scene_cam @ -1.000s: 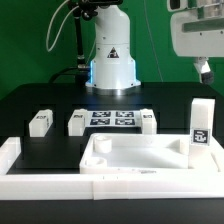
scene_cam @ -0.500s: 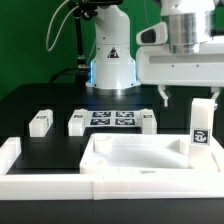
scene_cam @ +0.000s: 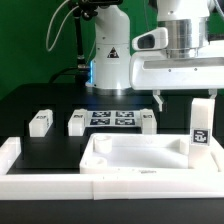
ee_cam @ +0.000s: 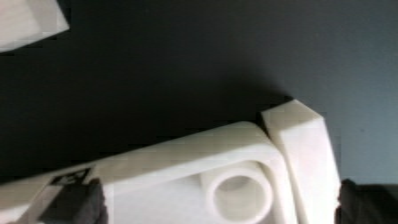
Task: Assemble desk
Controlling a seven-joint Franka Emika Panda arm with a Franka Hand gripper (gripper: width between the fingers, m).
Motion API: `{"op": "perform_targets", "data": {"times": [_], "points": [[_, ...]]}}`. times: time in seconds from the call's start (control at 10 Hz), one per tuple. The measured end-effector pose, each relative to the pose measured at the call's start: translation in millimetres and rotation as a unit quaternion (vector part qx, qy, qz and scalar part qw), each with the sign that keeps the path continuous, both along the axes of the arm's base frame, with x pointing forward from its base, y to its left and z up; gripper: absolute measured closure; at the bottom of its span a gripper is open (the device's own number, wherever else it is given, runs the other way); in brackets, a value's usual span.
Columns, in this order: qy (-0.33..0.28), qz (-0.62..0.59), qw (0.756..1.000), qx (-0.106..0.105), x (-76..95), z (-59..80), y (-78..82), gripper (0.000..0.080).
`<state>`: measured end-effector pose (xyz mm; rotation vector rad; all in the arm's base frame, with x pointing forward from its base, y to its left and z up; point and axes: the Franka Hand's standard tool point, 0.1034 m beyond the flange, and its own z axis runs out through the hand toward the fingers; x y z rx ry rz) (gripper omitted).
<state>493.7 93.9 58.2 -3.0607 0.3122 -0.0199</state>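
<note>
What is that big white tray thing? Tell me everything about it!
The desk panel is wide, flat, white, plastic-looking, with a raised rim. It lies on the black table. One corner shows a round socket. A tagged leg block stands upright at its corner on the exterior view's right.

There is one panel. In the wrist view, one round socket shows in its corner.

There are four legs: a first leg, a second leg and a third leg, these three lying, and a fourth leg standing. So three lie and one stands.

There is one marker board, and I count four tags on it. One tag shows clearly on the fourth leg.

There is one table and one arm.
</note>
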Motion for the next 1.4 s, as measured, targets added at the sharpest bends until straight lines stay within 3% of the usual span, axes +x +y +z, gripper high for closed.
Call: {"op": "perform_targets", "data": {"times": [0.3, 0.5, 0.8, 1.0, 1.4], "points": [[0.024, 0.059, 0.998, -0.015, -22.5, -11.0, -29.9, 0.0150], [0.025, 0.058, 0.998, -0.015, -22.1, -11.0, -28.8, 0.0150], [0.137, 0.053, 0.989, 0.014, -36.7, -15.5, -35.8, 0.0150], [0.263, 0.039, 0.963, 0.037, -47.0, -12.1, -37.7, 0.0150], [0.371, 0.027, 0.927, 0.054, -50.7, -17.7, -42.6, 0.0150]]}}
